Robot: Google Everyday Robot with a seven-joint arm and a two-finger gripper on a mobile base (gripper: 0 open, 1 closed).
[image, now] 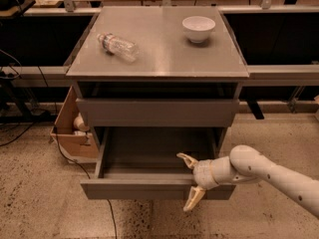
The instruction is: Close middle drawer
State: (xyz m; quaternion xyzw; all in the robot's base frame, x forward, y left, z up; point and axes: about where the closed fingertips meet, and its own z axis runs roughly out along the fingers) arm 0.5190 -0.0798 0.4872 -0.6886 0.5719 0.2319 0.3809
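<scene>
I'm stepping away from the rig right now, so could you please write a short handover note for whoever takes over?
Gripper: open, at the right part of the middle drawer front, one finger above its top edge, the other lower, in front.
Middle drawer: pulled far out of the cabinet.
Done: gripper is placed at the front.
Left: push the front in until the drawer is shut.
Bottle and bowl sit on the cabinet top; leave them alone.
</scene>
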